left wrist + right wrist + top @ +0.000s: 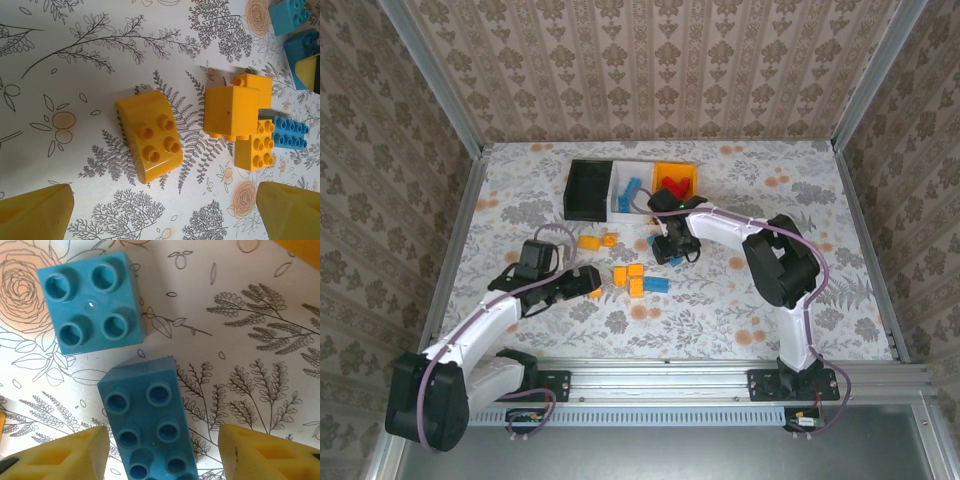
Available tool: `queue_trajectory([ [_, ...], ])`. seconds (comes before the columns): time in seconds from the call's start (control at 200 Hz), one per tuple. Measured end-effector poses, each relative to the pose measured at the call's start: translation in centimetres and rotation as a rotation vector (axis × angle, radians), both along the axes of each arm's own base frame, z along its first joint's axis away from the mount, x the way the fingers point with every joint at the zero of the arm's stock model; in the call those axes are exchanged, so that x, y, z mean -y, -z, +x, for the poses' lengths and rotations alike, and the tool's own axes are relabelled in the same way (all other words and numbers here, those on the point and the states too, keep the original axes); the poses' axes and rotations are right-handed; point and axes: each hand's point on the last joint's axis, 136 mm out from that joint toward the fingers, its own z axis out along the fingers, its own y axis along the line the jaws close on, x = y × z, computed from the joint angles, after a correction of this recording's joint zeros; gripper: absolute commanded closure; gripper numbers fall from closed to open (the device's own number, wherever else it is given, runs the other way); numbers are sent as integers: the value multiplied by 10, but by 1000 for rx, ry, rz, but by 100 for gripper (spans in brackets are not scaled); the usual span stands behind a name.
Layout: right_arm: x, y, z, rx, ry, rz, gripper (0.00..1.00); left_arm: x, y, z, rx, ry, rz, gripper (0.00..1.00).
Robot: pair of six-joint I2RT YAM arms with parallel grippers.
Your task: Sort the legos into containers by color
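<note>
The loose legos (pixel 636 278) are spread over the middle of the table (pixel 770 310), near of the three containers. A cluster of yellow-orange bricks (pixel 231 111) is seen there with a light blue flat brick (pixel 290 132) touching its right side. Two more yellow-orange bricks (pixel 588 242) lie further left and farther back. A curved yellow-orange brick (pixel 148 135) lies apart, left of the cluster.

At the far side the bins are set in a row, touching. The black bin (pixel 588 190) is on the left, the white bin (pixel 620 168) in the middle and the orange bin (pixel 692 172) on the right. Light blue bricks (pixel 631 187) are seen in the white bin and red bricks (pixel 672 188) in the orange one.

The left gripper (pixel 162 200) is spread wide and nothing is held in it. The curved brick lies just beyond its fingertips (pixel 35 215).

The right gripper (pixel 164 432) is lowered just near of the orange bin. Its fingers (pixel 265 455) are set apart on either side of a long light blue brick (pixel 150 430). Bare table is visible between that brick and the right finger. Whether the left finger touches the brick cannot be told. A square light blue brick (pixel 90 305) lies just beyond the long one.

The table is covered with a floral print and enclosed by patterned walls (pixel 650 70).
</note>
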Motion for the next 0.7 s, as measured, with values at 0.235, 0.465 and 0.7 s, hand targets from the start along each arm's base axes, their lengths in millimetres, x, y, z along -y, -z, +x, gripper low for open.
queue_trajectory([
  [0.235,-1,2,-1,-3,-4,-15,69,2,1,-3,-12,8,-17,3],
  [0.465,11,-3,-17,-12,8,-22,70,3,0,-3,-12,12,-27,3],
  [0.7,10,-63,-25,67,47,102,69,4,-2,0,0,13,-41,3],
])
